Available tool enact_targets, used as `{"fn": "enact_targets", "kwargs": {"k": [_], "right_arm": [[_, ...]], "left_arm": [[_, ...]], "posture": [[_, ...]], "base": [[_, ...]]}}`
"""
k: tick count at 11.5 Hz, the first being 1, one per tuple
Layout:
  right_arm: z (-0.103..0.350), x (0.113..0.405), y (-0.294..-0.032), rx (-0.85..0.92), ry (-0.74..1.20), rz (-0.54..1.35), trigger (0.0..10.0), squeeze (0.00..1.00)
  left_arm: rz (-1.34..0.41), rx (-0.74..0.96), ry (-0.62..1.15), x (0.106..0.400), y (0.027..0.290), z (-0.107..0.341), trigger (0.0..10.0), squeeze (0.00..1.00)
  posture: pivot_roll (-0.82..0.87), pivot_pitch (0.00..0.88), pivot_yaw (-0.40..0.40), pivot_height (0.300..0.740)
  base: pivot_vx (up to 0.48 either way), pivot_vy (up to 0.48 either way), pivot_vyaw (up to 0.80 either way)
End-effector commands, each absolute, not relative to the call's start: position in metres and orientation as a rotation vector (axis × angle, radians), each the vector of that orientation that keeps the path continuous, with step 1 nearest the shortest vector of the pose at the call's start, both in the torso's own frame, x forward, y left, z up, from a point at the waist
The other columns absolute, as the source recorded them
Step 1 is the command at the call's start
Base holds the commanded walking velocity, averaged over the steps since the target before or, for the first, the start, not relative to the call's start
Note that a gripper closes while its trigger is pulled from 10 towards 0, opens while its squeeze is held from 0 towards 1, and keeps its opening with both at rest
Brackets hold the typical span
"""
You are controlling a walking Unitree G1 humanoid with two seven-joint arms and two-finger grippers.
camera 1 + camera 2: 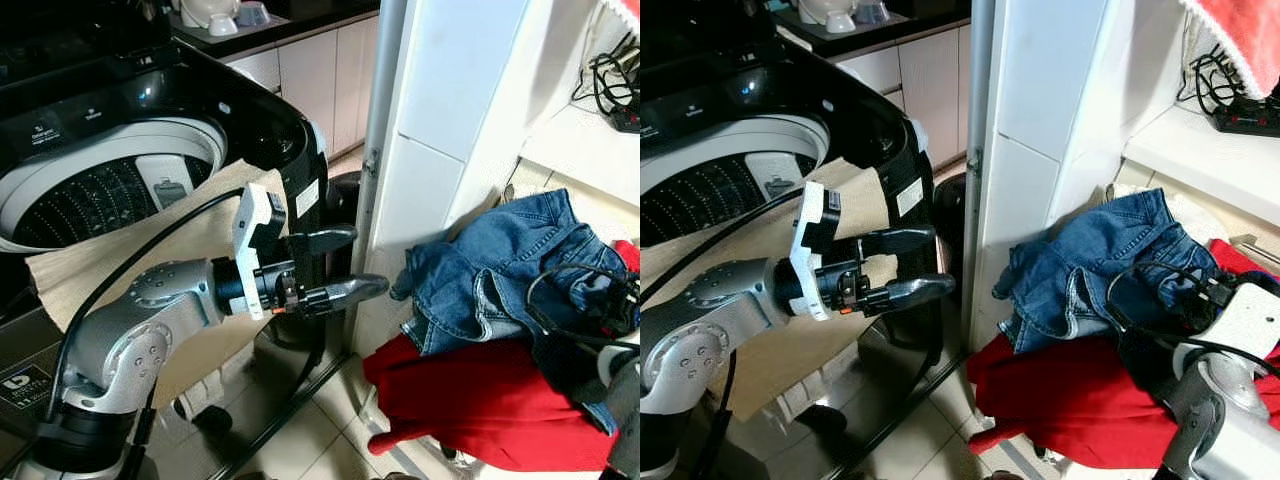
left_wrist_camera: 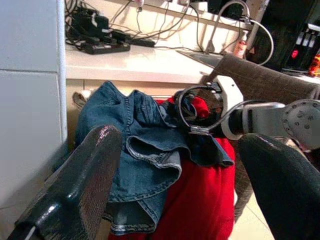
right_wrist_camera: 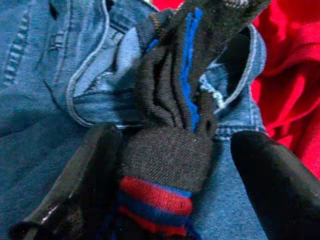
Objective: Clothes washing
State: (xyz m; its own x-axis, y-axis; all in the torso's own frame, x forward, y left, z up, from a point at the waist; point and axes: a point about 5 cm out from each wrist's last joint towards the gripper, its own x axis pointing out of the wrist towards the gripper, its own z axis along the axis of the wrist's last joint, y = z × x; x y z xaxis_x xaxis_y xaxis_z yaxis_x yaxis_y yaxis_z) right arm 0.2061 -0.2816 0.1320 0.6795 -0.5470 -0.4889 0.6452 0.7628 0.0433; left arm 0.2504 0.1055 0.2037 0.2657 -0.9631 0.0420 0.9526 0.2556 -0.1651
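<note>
A pile of clothes lies to my right: blue jeans on top of a red garment. My right gripper is down on the jeans, open. A dark knitted sock with red and blue stripes lies between its fingers and touches one finger. My left gripper is held out in the air beside the top-loading washing machine, open and holding nothing. The machine's lid is up and its drum is visible.
A beige cloth hangs over the machine's front. A white pillar stands between the machine and the pile. Behind the pile is a counter with cables and a power strip. The clothes rest on a brown chair.
</note>
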Motion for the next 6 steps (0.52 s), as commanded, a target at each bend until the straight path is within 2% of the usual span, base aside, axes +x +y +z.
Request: {"fn": "enact_targets", "kwargs": {"k": [1, 6], "right_arm": [[0.1333, 0.2084, -0.2785, 0.244, 0.471, -0.668, 0.0, 0.0], [0.1347, 0.212, -0.2789, 0.289, 0.457, -0.671, 0.0, 0.0]], "left_arm": [[-1.341, -0.163, 0.082, 0.2448, 0.104, 0.206, 10.0, 0.0], [-1.383, -0.186, 0.122, 0.2414, 0.1013, 0.2009, 10.0, 0.0]], "posture": [[-0.08, 0.0, 0.01, 0.74], [-0.09, 0.0, 0.016, 0.74]], "base": [[0.0, 0.0, 0.0], [0.0, 0.0, 0.0]]}}
